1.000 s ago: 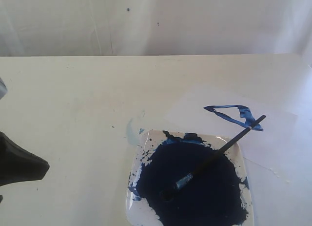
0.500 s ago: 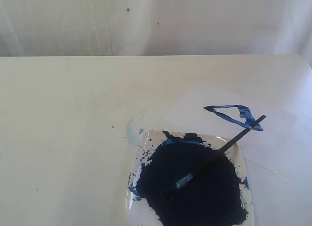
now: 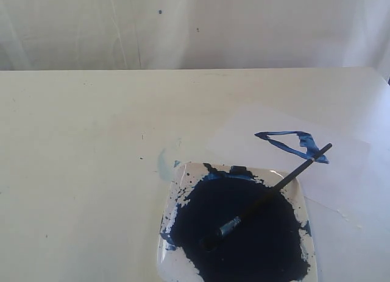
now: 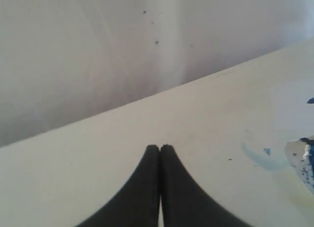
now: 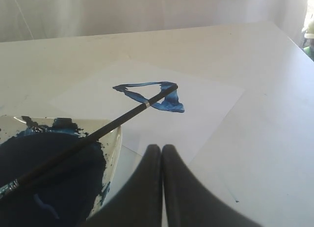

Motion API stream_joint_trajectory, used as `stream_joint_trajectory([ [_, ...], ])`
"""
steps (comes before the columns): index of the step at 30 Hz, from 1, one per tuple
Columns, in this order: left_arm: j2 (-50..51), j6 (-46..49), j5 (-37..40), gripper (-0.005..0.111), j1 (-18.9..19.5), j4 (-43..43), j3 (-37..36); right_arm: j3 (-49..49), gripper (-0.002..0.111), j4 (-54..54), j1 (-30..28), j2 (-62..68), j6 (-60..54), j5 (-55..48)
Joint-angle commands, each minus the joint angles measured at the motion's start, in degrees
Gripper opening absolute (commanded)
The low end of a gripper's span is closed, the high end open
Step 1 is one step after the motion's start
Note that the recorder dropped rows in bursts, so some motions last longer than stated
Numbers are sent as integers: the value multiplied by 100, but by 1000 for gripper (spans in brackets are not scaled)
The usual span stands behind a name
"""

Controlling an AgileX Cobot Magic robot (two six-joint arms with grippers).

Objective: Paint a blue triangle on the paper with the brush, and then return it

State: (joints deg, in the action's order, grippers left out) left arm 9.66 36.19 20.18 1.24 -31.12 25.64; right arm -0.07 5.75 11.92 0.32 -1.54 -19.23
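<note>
brush (image 3: 268, 192) in dish (image 3: 177, 190), triangle (image 3: 292, 144) done — claws shut

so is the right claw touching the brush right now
Apart. The right wrist view shows the shut right claw with its tips clear of the brush handle, and bare paper showing between them.

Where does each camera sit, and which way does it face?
Exterior: above the table, angled down toward the wall; shows dish, brush, blue triangle, paper; no arm.
Left wrist: behind the shut left gripper, facing table and wall.
Right wrist: behind the shut right gripper, facing brush and paper.
Shared: exterior and right wrist both show the brush, dish and blue triangle.
</note>
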Motion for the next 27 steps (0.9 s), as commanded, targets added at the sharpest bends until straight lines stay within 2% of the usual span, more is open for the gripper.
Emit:
stream_joint_trajectory([
  [1,-28,-2266,-744,0,43,1636,-668,7,0,4,10,-32,20,0],
  [3,-28,-3206,-1032,0,43,2395,-1019,7,0,4,10,-32,20,0],
  [5,-53,-3619,-1341,0,43,2696,-1422,7,0,4,10,-32,20,0],
  [12,-870,-3795,-1222,0,43,2826,-2497,7,0,4,10,-32,20,0],
  [16,-966,-4286,-513,0,150,2992,-2564,7,0,4,10,-32,20,0],
  [19,-966,-4286,-512,0,321,3241,-2564,7,0,4,10,-32,20,0],
  [23,-966,-4235,-512,0,398,3617,-2564,7,0,4,10,-32,20,0],
  [27,-966,-4174,-512,0,424,3645,-2564,7,0,4,10,-32,20,0],
])
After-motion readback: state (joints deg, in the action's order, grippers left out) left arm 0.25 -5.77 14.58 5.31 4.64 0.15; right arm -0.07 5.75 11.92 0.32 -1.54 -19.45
